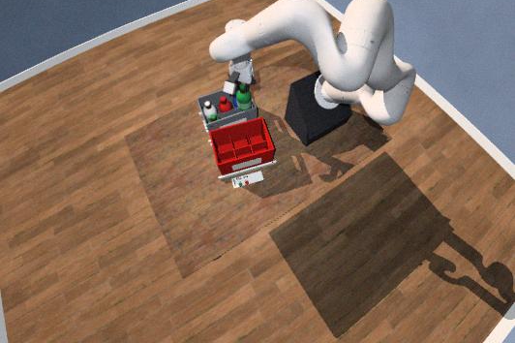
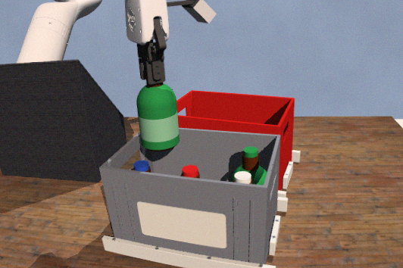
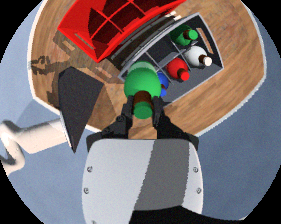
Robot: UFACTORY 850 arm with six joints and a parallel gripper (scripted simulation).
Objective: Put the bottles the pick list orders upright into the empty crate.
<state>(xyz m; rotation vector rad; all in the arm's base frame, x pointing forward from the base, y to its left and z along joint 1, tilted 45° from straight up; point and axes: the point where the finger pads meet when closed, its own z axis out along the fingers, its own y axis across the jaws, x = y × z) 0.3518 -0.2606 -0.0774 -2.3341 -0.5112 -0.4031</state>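
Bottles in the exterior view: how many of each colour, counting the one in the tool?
Green: 2, the held bottle in the tool and the green-capped bottle in the grey crate
Blue: 1, blue cap
Red: 1, red cap
White: 1, white cap
Total: 5

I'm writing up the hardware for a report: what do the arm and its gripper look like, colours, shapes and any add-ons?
The arm is glossy white with thick, rounded tubular links, mounted on a black slope-sided pedestal. The gripper has a white boxy body with a faint round emblem and slim black jaws. A small pale grey box juts sideways on a dark bracket. No cables show.
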